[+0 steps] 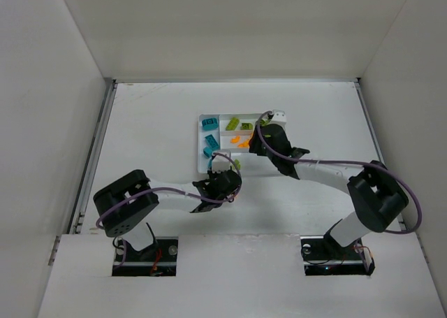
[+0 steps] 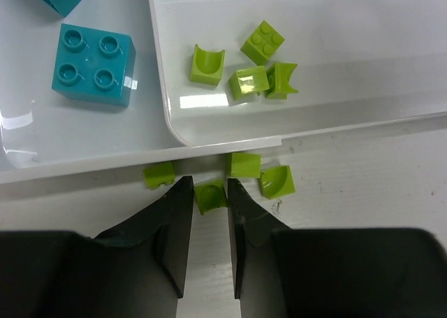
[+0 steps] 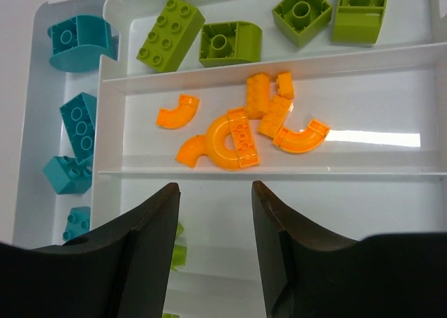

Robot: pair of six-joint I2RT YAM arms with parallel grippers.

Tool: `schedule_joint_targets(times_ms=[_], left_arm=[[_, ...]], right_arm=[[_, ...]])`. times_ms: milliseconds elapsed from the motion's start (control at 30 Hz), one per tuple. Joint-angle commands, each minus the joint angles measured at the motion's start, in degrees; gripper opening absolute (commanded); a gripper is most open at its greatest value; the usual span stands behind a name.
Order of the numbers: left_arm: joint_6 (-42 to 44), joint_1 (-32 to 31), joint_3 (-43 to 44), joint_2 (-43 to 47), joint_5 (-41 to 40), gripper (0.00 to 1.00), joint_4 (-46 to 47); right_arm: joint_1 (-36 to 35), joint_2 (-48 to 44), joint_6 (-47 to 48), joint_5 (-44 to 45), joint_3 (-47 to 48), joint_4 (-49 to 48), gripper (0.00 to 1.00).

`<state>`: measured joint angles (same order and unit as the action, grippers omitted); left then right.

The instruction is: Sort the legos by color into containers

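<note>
Though invisible overhead, 1 lime brick (image 2: 209, 196) between the left jaws.

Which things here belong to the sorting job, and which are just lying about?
Job: tray; orange bricks; teal bricks; green bricks in the tray; loose green bricks on the table; left gripper, shut on a curved green brick; right gripper, open.

Not the job: table; side walls.
</note>
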<state>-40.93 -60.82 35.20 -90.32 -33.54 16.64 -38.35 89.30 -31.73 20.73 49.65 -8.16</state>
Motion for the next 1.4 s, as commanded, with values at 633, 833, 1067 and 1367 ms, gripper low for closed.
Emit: schedule_joint_targets(times_ms=[633, 833, 1067, 1367], left_arm=[[7.0, 5.6, 11.0, 3.5, 3.1, 0.19, -2.1], [7.3, 8.1, 13.6, -2.7, 4.6, 0.26, -0.6], [6.9, 9.4, 9.7, 3.5, 3.7, 0.42, -0.6], [1.7, 11.6, -4.9, 19.1, 3.4, 0.40, -2.2]], right_arm=[[-11.9, -19.5, -6.9, 0.2, -20.1, -2.6, 0.28], [-20.8, -13.5, -7.2, 2.5, -17.8, -2.6, 0.44], [-25.5, -6.3, -7.6, 4.5, -13.4, -2.3, 0.50], [-28.0, 0.7, -9.1, 7.1, -7.9, 2.5, 0.44]])
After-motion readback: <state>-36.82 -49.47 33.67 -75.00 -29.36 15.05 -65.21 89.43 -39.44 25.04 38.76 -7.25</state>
